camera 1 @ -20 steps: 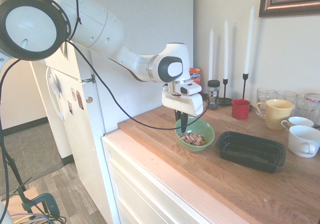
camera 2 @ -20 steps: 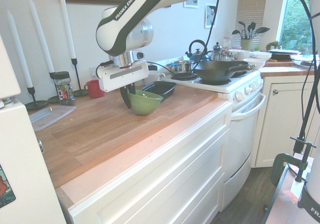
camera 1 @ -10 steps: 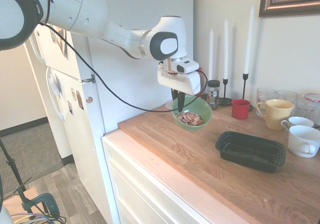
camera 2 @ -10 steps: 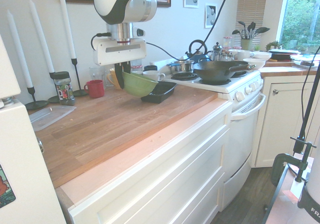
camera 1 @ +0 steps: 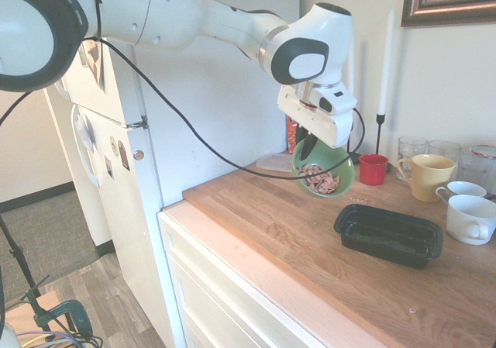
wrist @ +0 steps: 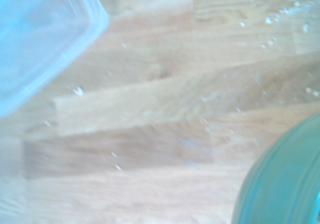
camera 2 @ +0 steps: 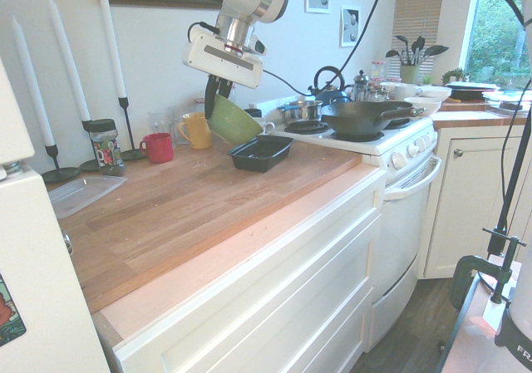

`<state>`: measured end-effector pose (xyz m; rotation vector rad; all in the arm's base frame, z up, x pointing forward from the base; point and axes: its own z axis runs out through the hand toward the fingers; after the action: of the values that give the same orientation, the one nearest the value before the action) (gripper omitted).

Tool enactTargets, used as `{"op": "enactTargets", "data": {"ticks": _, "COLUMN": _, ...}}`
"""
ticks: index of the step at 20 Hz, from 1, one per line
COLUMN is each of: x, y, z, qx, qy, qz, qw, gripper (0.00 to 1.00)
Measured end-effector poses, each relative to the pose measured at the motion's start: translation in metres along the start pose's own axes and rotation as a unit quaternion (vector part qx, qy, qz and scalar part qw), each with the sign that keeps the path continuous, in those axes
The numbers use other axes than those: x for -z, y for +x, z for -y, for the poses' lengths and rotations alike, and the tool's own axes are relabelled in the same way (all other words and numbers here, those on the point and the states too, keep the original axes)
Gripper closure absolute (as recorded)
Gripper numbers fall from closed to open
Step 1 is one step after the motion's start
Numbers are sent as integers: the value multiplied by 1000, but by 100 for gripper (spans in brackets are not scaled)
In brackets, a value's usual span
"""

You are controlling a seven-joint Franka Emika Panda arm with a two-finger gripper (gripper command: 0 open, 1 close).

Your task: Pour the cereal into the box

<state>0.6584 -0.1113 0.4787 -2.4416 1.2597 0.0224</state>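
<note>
My gripper (camera 1: 305, 143) is shut on the left rim of a green bowl (camera 1: 325, 168) and holds it in the air, tilted steeply. The cereal (camera 1: 319, 180), tan-brown flakes, lies heaped against the bowl's lower side. The box (camera 1: 387, 234), a shallow black tray, rests on the wooden counter below and to the right of the bowl, with nothing in it. From the other side, the gripper (camera 2: 218, 99) holds the bowl (camera 2: 234, 122) just above and left of the box (camera 2: 262, 152). In the wrist view a green curve of the bowl (wrist: 280, 184) shows.
A red cup (camera 1: 373, 169), a yellow mug (camera 1: 428, 176), white mugs (camera 1: 471, 218) and glasses stand behind the box. Candles (camera 1: 385, 61) line the wall. A clear flat container (camera 2: 83, 194) lies near a spice jar (camera 2: 104, 147). A stove with a wok (camera 2: 366, 117) adjoins the counter.
The bowl has left the counter: the gripper lifted it, carried it toward the box and tipped it steeply, so the cereal slid to its lower side.
</note>
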Motion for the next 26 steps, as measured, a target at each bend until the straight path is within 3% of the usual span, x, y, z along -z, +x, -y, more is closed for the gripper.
{"op": "enactTargets", "data": {"ticks": 6, "x": -8, "y": 61, "z": -24, "qx": -16, "qy": 61, "qz": 74, "qw": 995, "gripper": 100}}
{"op": "enactTargets", "data": {"ticks": 15, "x": -30, "y": 110, "z": -52, "qx": -5, "qy": 177, "qz": 179, "qw": 968, "gripper": 100}}
{"op": "enactTargets", "data": {"ticks": 26, "x": -30, "y": 142, "z": -72, "qx": -13, "qy": 275, "qz": 228, "qw": 934, "gripper": 100}}
